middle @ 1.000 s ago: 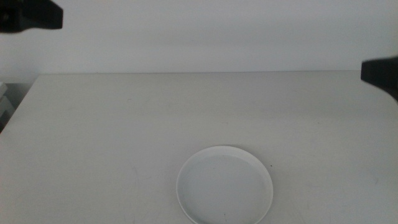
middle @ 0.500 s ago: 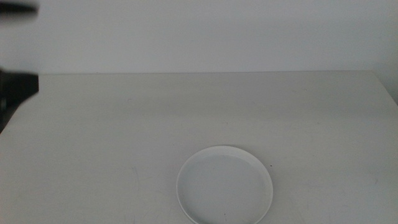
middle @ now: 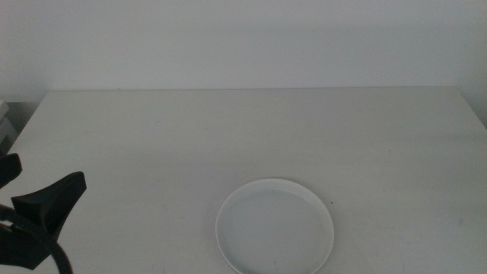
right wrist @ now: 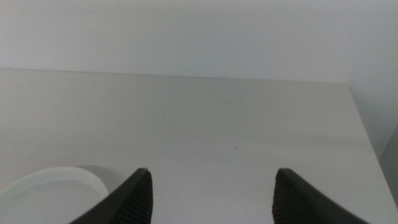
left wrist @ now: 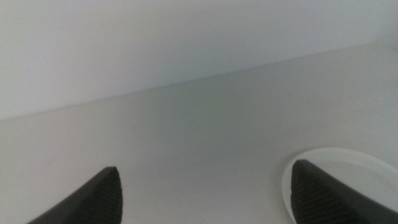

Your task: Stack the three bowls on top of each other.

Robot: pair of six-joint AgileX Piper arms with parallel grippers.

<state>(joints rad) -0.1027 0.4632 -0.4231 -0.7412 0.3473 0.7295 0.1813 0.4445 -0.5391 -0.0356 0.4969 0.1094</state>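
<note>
A white shallow bowl (middle: 274,227) sits on the table near the front edge, slightly right of centre. My left gripper (middle: 30,190) is high above the table at the front left corner, well left of the bowl and apart from it. Its jaws stand open with nothing between them. In the left wrist view the left gripper (left wrist: 208,199) shows bare table between its jaws, with the bowl's rim (left wrist: 367,165) beside one jaw. The right gripper (right wrist: 211,199) is out of the middle view. Its wrist view shows it open and empty, the bowl (right wrist: 50,183) off to one side.
The pale table (middle: 228,129) ends at a white wall behind. Its right edge (middle: 475,114) and left edge (middle: 23,125) both show. A small pale object (middle: 4,125) sits just off the left edge.
My left arm has dropped from the upper left corner to the lower left corner. The right arm has withdrawn off the right edge. The bowl has not moved.
</note>
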